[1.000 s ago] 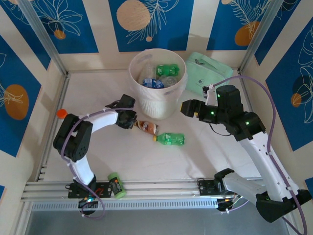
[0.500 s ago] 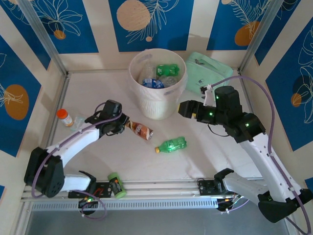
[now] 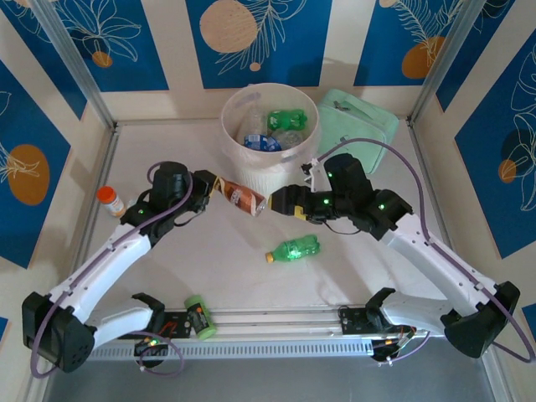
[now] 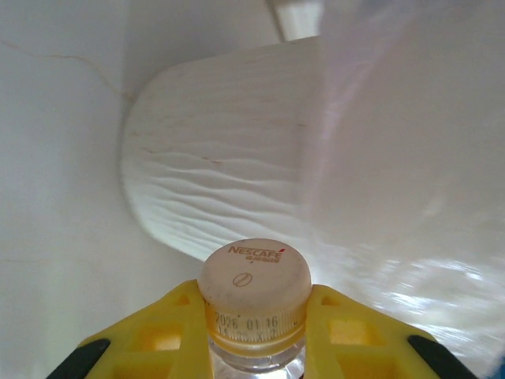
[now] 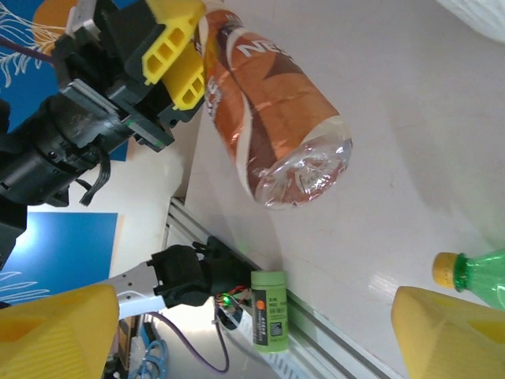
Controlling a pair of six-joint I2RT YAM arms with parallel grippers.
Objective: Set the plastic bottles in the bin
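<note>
Brownish bottle (image 3: 243, 198) clamped in left jaws, arm outstretched beside bin (image 3: 270, 181); right jaws wide.

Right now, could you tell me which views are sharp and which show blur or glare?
Top external: evenly lit, sharp. Left wrist: the cream screw cap of the brown-labelled plastic bottle is crisp, but a bright washed-out haze covers the right side. Right wrist: that bottle is sharp; the yellow fingers of the right gripper are soft.
</note>
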